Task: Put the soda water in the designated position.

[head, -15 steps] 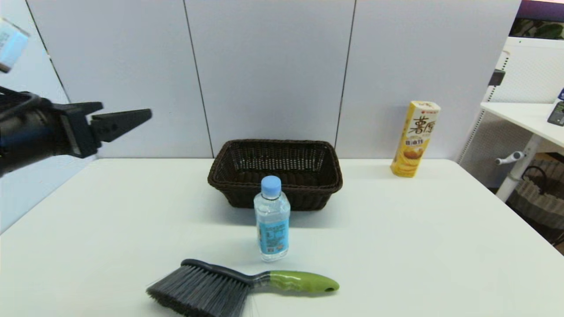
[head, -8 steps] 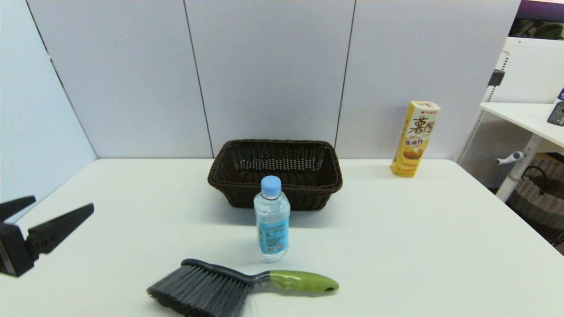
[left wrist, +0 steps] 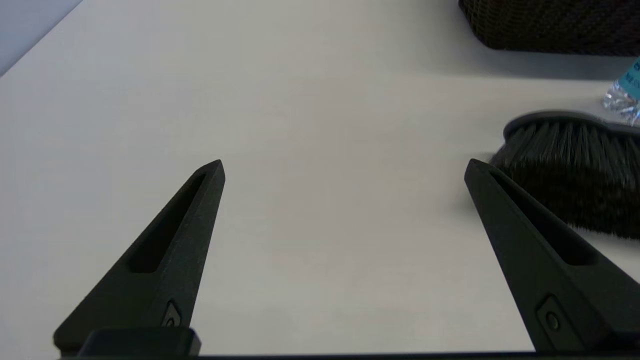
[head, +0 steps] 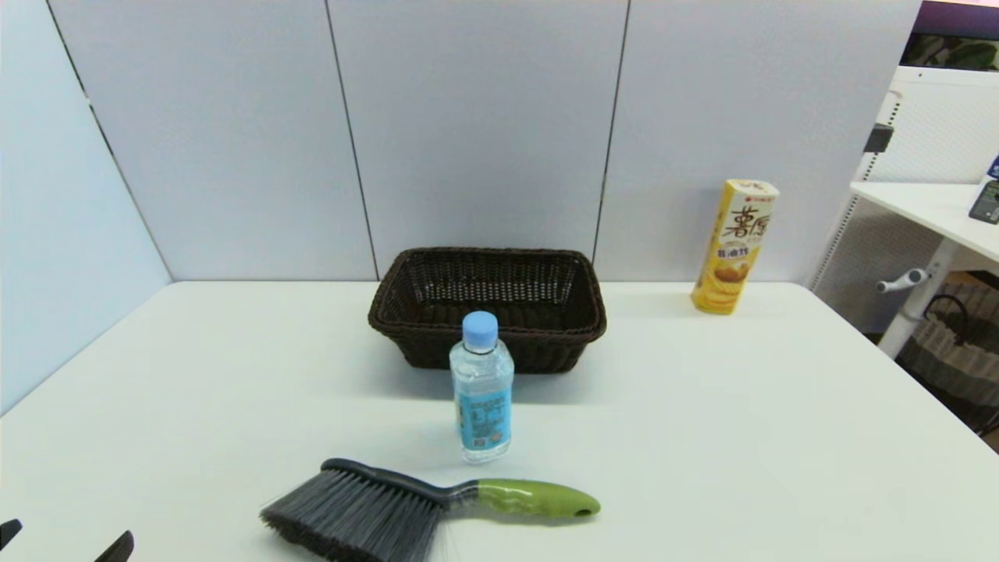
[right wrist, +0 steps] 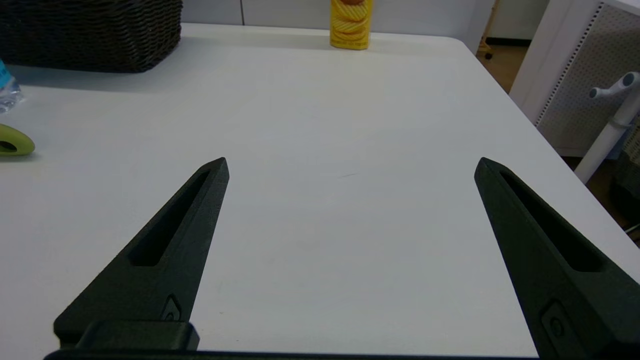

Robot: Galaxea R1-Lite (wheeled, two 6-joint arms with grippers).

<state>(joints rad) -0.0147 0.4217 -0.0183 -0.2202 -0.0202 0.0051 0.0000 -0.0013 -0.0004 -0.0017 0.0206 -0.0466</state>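
The soda water [head: 481, 386], a small clear bottle with a light blue cap and blue label, stands upright on the white table [head: 741, 437] just in front of the basket; nothing holds it. No mark or outline shows a designated position on the tabletop. My left gripper [head: 66, 542] is open and low at the near-left corner, with only its fingertips in the head view. In the left wrist view the left gripper [left wrist: 345, 165] spans bare table, and the bottle's base [left wrist: 622, 97] is far off. My right gripper [right wrist: 350, 162] is open over bare table, well away from the bottle [right wrist: 6, 95].
A dark brown woven basket [head: 488, 304] sits at the back centre. A hand brush [head: 421, 507] with grey bristles and a green handle lies just in front of the bottle. A tall yellow snack box [head: 735, 246] stands at the back right.
My left arm has dropped from high on the left to the table's near-left corner, almost leaving the head view. The bottle, brush and basket have not moved.
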